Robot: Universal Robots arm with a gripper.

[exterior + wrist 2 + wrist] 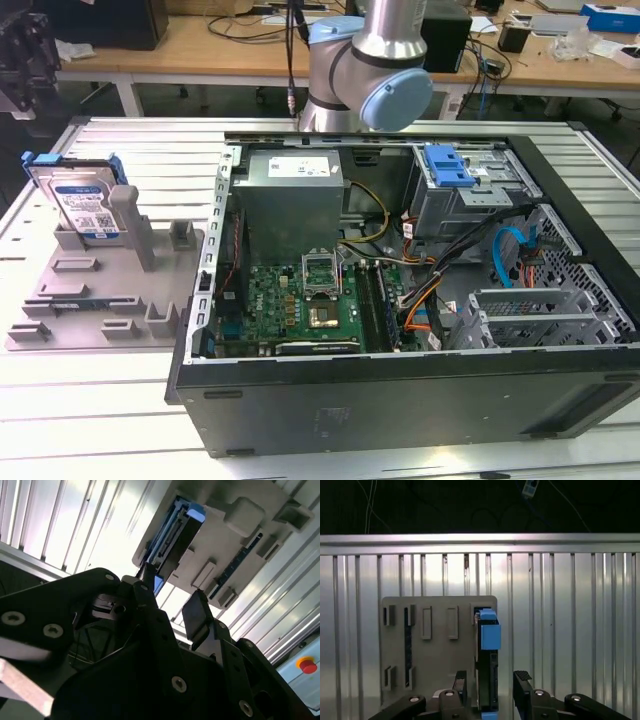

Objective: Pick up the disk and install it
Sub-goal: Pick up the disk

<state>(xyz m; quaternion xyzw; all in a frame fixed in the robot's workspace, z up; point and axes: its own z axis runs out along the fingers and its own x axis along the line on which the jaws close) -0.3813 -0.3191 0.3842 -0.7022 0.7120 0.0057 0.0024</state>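
The disk (pixel 85 205) stands on edge at the back of the grey tray (pixel 100 290), at the exterior view's left; its label faces forward and the blue bracket frames it. In the first wrist view the disk (pixel 487 660) shows edge-on with its blue bracket end on top. It lies in line with the gap of my gripper (pixel 491 680), which is open and holds nothing. Well apart from the disk (pixel 175 537) in the second wrist view, the two black fingers (pixel 195 612) of the gripper (pixel 170 597) hang over it.
An open computer case (pixel 400 260) lies at the exterior view's centre and right, with a motherboard, cables and a blue-latched drive bay (pixel 447 165). The arm (pixel 370 70) rises behind it. The tray (pixel 437 650) has upright posts. A red button (pixel 307 665) sits at the table edge.
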